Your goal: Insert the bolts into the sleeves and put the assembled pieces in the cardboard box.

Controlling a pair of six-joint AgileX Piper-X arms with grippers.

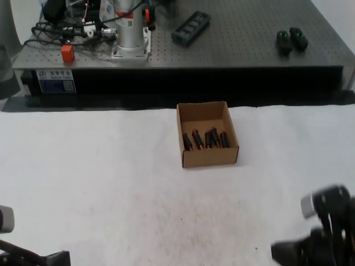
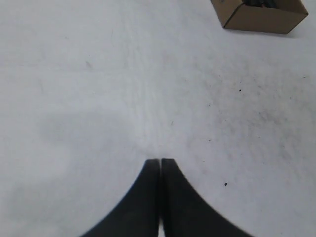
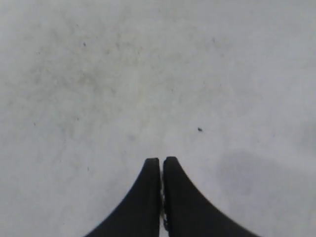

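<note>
A white label (image 1: pixel 54 81) with blue print, too small to read, sits on the front edge of the perforated bench (image 1: pixel 238 47). The cardboard box (image 1: pixel 209 157) on the white cloth (image 1: pixel 100 183) holds several dark assembled pieces (image 1: pixel 206 138). The left gripper (image 2: pixel 161 160) and right gripper (image 3: pixel 161 159) hang over bare cloth, fingers pressed together, holding nothing

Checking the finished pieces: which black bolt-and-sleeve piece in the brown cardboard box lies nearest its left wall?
The black piece at the row's left end; all others lie rightward.

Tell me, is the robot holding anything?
No, nothing. The left end effector and the right end effector are both shut and empty over the white cloth. The black assembled pieces lie in the brown cardboard box.
</note>
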